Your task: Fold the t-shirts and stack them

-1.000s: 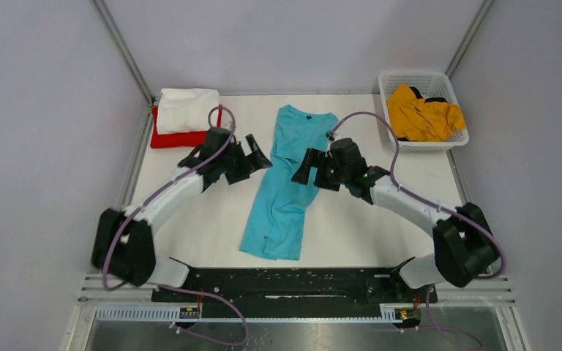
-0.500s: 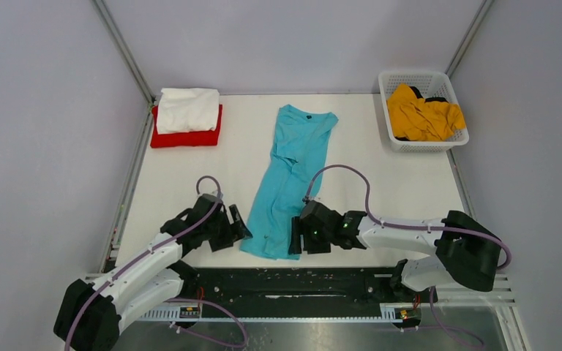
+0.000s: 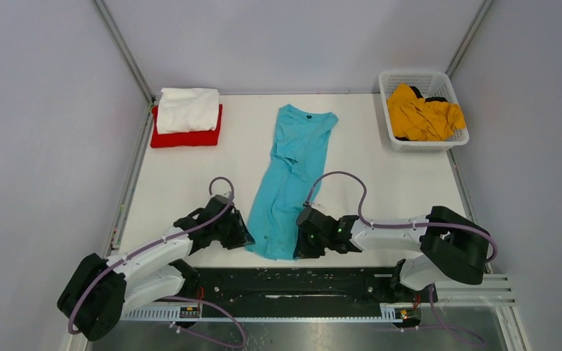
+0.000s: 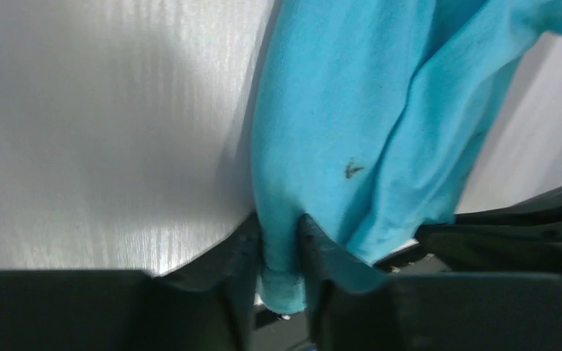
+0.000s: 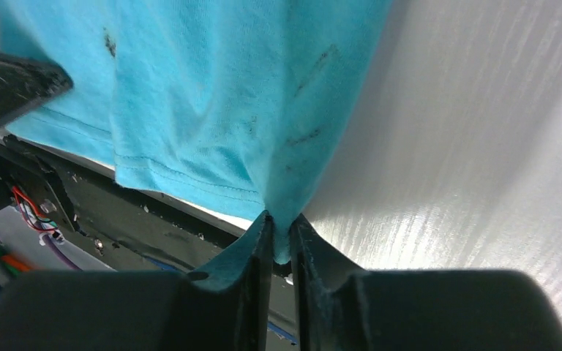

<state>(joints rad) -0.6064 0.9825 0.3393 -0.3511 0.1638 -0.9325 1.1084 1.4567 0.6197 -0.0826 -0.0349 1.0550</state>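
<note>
Two pincers down at the near edge of the desk (image 3: 380, 183), and I've got cloth in both. On my left wrist camera the left pincer (image 4: 282, 245) is narrowed onto a bunched corner of the turquoise t-shirt (image 4: 351, 110), with a fold of hem squeezed between the fingers (image 4: 234, 252) and poking out below them. Right wrist camera, same story: the right pincer (image 5: 279, 234) is nipped almost together on the other near corner, and the stitched hem runs off to the left of it. From above, the turquoise t-shirt lies as a long narrow strip down the middle of the desk, collar at the far end, hem at the near edge, slanting a little to the left as it comes toward me. Left pincer sits at the strip's near-left corner, right pincer at its near-right corner, both arms stretched low along the desk. Far left corner: white t-shirt (image 3: 187, 110) folded on top of the folded red t-shirt (image 3: 186, 137). Far right: mustard yellow t-shirt (image 3: 421, 113) crumpled inside the white lattice basket (image 3: 412, 74).
</note>
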